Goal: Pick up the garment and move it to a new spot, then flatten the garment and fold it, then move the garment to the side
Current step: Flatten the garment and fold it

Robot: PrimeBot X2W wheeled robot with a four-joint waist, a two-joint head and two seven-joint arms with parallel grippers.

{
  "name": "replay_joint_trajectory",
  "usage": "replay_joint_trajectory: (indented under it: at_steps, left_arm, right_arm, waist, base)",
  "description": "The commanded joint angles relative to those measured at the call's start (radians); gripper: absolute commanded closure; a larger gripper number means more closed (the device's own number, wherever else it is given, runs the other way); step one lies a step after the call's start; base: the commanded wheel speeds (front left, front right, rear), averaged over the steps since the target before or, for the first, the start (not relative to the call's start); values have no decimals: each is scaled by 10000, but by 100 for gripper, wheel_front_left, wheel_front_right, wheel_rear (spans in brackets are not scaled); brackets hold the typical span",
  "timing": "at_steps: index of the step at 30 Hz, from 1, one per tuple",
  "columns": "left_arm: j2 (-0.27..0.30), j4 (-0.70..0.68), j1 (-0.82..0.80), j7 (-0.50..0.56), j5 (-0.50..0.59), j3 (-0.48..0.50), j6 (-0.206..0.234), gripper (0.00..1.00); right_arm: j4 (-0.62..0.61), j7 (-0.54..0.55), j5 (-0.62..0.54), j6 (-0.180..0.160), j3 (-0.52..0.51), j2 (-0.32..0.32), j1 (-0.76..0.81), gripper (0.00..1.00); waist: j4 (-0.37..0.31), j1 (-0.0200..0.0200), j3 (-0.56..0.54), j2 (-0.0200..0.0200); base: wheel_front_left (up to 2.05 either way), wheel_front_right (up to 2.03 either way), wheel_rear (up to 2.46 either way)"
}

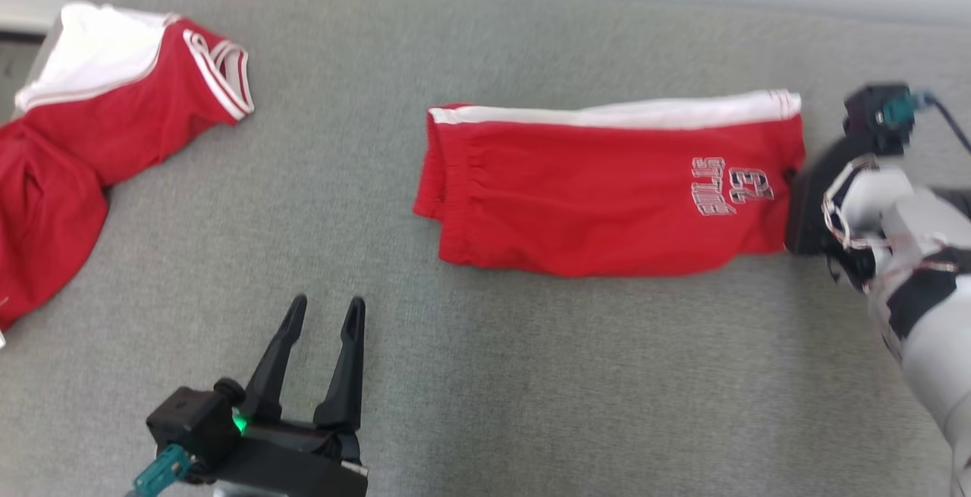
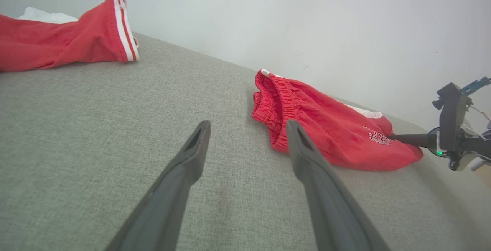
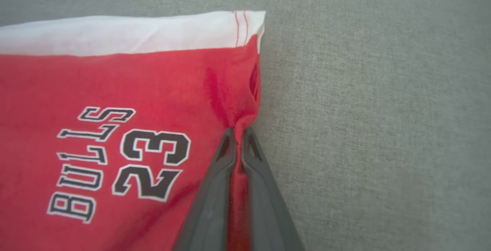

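The garment (image 1: pixel 592 201) is a pair of red shorts with a white side stripe and "BULLS 23" print, lying folded across the middle of the grey cloth surface. My right gripper (image 1: pixel 791 178) is at the garment's right edge, shut on a pinch of red cloth. In the right wrist view the fabric (image 3: pixel 115 90) bunches between the closed fingertips of that gripper (image 3: pixel 238 132). My left gripper (image 1: pixel 328 303) stands open over bare surface, below and left of the shorts, touching nothing. The left wrist view shows the elastic waistband end of the shorts (image 2: pixel 326 128) just beyond the open left gripper (image 2: pixel 247 126).
A second red and white garment (image 1: pixel 114 117) lies crumpled at the far left, also seen from the left wrist (image 2: pixel 69 40). The grey padded surface (image 1: pixel 531 375) stretches wide in front. A pale wall (image 2: pixel 307 21) runs along its far edge.
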Motion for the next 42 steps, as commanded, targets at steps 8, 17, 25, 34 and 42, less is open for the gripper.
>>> replay_joint_trajectory:
  at_steps: [8, 17, 25, 34, 42]
  left_arm:
    - [138, -36, 571, 85, -240, 66, 174, 0]
    - [136, -97, 703, 154, -322, -46, 208, 0]
    - [223, -159, 910, 164, -318, -76, 213, 0]
    - [144, -194, 614, 175, -382, -193, 116, 0]
    - [9, 27, 357, 89, -342, -316, 62, 0]
  right_arm:
    - [154, -917, -249, -37, -269, -552, 864, 100]
    - [165, -1605, -907, -36, -530, -717, 796, 100]
    - [-251, -1456, -1488, -36, -175, 470, 368, 100]
    - [-1268, -248, -1834, -36, 335, 2096, 363, 100]
    - [-1455, 252, -1970, -36, 176, 2485, 414, 100]
  waist:
    - [-661, -1, -1191, -1]
    - [-780, -1, -1513, -1]
    - [-706, -1, -1684, -1]
    - [-269, -1, -1412, -1]
    - [272, -1, -1167, -1]
  base:
    - [0, 0, 0]
    - [0, 0, 0]
    - [0, 0, 0]
    - [0, 0, 0]
    - [0, 0, 0]
